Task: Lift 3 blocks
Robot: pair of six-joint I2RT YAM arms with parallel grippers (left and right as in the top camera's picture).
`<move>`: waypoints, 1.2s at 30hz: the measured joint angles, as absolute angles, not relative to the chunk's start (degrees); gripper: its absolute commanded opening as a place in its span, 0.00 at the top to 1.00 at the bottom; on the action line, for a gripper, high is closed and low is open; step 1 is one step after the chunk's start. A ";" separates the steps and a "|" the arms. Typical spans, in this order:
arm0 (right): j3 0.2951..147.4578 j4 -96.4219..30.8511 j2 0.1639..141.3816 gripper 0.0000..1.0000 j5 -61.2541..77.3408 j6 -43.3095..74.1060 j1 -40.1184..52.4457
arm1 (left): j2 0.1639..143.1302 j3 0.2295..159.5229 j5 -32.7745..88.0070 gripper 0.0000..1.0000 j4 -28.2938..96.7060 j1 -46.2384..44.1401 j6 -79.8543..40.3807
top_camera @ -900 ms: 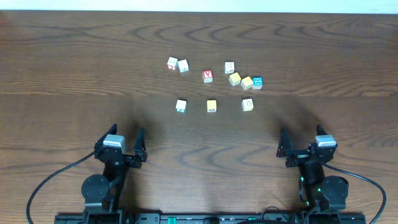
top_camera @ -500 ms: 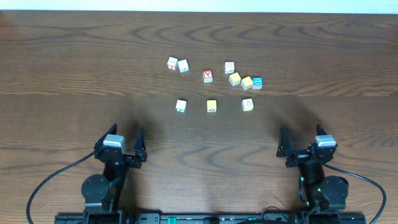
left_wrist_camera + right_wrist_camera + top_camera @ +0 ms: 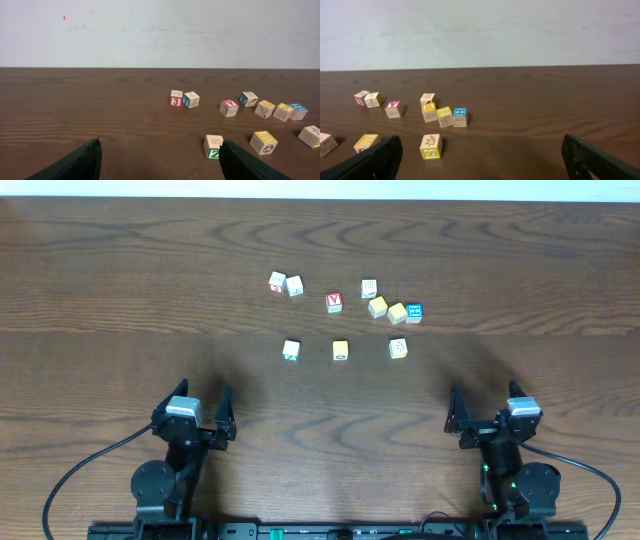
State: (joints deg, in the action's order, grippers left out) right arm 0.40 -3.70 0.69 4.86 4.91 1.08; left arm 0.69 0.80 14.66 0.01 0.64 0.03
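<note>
- Counter (image 3: 120,300): one, carrying ten small cubes, seven scattered far and three in a nearer row.
- Left gripper (image 3: 160,142) and right gripper (image 3: 481,137): two, jaws spread wide, empty, held high at the near edge, well apart from every cube.
- Step in hand, as judged: the first reach, nothing lifted yet; needed next: advancing to the nearer row, straddling one cube, closing, raising.
- Task's three, one of each: white block (image 3: 291,350) left, yellow block (image 3: 341,350) middle, cream block (image 3: 398,348) right, all flat on the counter, apart.
- Not wanted: one red-faced cube (image 3: 334,302), one blue-faced cube (image 3: 414,312), both far.
</note>
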 measured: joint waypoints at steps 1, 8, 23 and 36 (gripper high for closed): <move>0.40 -3.70 0.69 0.01 4.86 4.91 1.08 | 0.69 0.80 14.66 0.24 0.01 0.64 0.03; 0.40 -3.70 0.69 0.01 4.84 4.91 1.08 | 0.69 0.82 14.66 0.25 0.01 0.64 0.03; 0.40 -3.68 0.69 0.01 4.86 4.91 1.08 | 0.69 0.80 14.66 0.24 -0.03 0.64 0.03; 0.40 -3.68 0.69 0.01 4.86 4.91 1.08 | 0.69 0.54 39.13 0.25 -4.49 0.67 -12.56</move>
State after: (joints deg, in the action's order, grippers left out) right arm 0.40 -3.68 0.69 4.86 4.91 1.08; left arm 0.69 0.54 39.13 -4.49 0.67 -12.56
